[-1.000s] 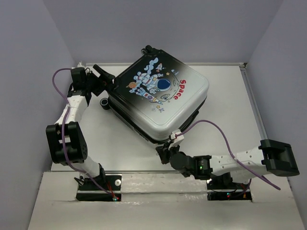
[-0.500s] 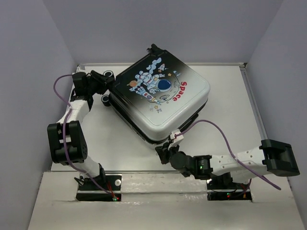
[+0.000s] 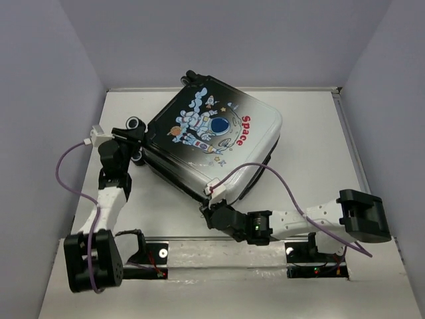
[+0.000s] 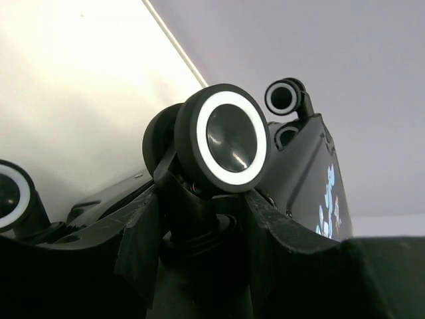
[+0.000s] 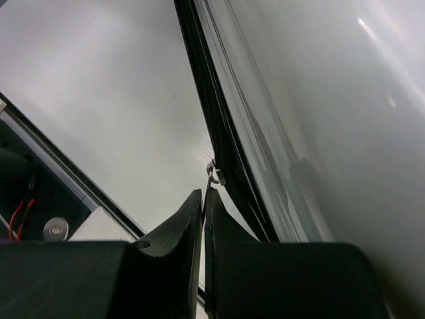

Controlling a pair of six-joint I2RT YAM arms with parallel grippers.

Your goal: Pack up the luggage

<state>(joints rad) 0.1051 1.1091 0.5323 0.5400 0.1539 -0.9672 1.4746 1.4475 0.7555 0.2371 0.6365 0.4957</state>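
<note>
Closed suitcase [image 3: 212, 143] lying flat on the white table [image 3: 319, 133], printed shell facing up. It is turned diagonally and sits left of centre, with its wheeled end toward the far left.

Left gripper [image 3: 137, 147] at the suitcase's left corner. In the wrist view its two fingers [image 4: 139, 246] stand on either side of the black mount under a wheel [image 4: 229, 138] with a white ring, and they are closed against that mount. Two more wheels show beyond it along the same edge.

Right gripper [image 3: 211, 207] at the near corner of the suitcase, low over the table. Its fingers [image 5: 179, 226] are pressed together, and the small metal zipper pull [image 5: 212, 175] is pinched at their tips, beside the dark zipper seam [image 5: 219, 119] between the shell halves.
</note>
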